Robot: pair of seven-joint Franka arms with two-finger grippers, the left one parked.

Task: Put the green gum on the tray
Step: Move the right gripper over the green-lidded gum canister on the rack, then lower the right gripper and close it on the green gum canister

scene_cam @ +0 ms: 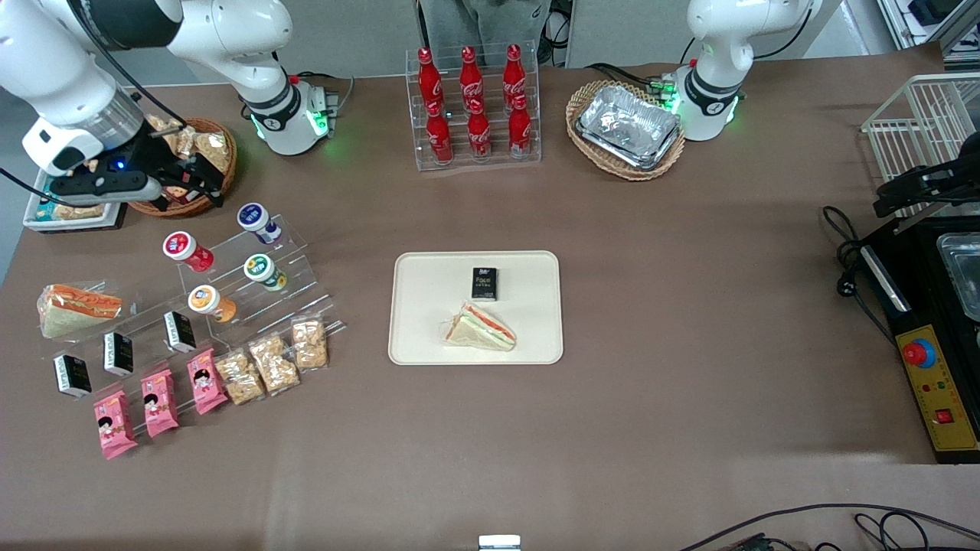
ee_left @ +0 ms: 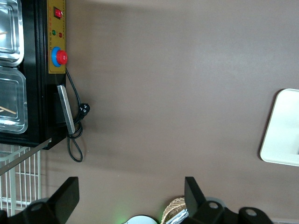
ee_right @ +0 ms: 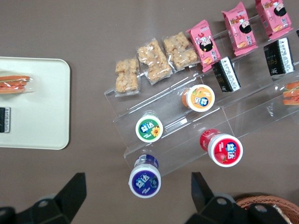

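From the front, my end effector (scene_cam: 191, 184) hangs high over the brown woven basket (scene_cam: 218, 164), fingers spread, holding nothing. The small round green gum jar (scene_cam: 264, 272) sits on the clear plastic step rack (scene_cam: 298, 264), well apart from the big cream-white flat tray (scene_cam: 413, 306) on the table (scene_cam: 689, 306).

From my wrist, my spread fingers (ee_right: 77, 189) frame the blue-lidded jar (ee_right: 145, 179); the green gum jar (ee_right: 149, 128) is just beside it.

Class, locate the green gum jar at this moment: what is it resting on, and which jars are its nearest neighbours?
The green gum rests on the clear stepped stand, between the blue-lidded jar and orange-lidded jar, toward the working arm's end; the open gripper hangs above, apart.
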